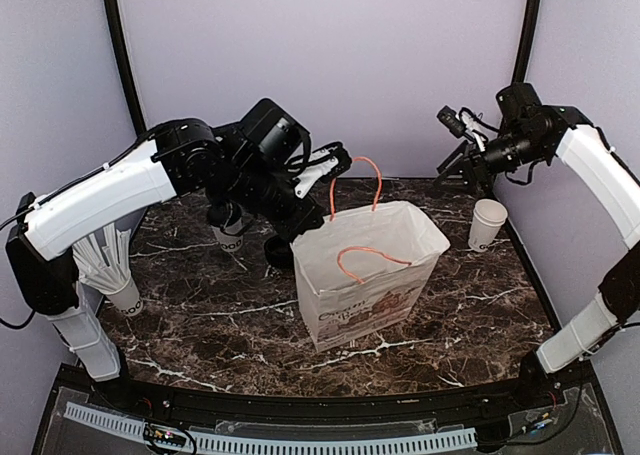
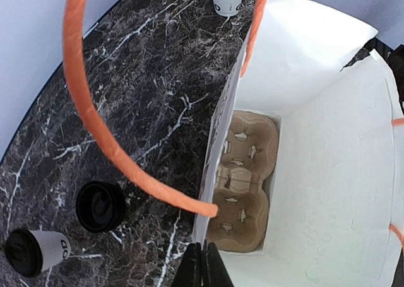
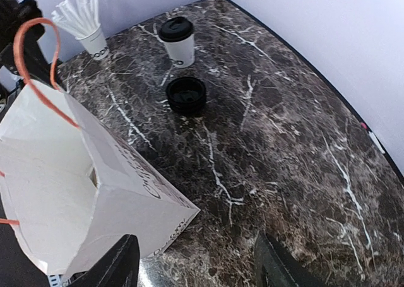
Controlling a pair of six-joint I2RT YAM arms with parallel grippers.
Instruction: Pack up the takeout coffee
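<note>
The takeout coffee (image 1: 229,239), a white cup with a black lid, stands at the back left, partly hidden by my left arm. It also shows in the left wrist view (image 2: 44,249) and the right wrist view (image 3: 178,42). A white paper bag (image 1: 365,265) stands open mid-table, a brown cup carrier (image 2: 243,186) on its floor. My left gripper (image 2: 202,267) is shut at the bag's far rim, seemingly pinching it, with the orange handle (image 2: 95,117) looped over it. My right gripper (image 3: 199,268) is open and empty, high at the back right (image 1: 455,163).
A loose black lid (image 1: 280,253) lies on the marble left of the bag. A cup of white straws (image 1: 118,275) stands at the far left. A lidless white cup (image 1: 488,223) stands at the right, near the wall.
</note>
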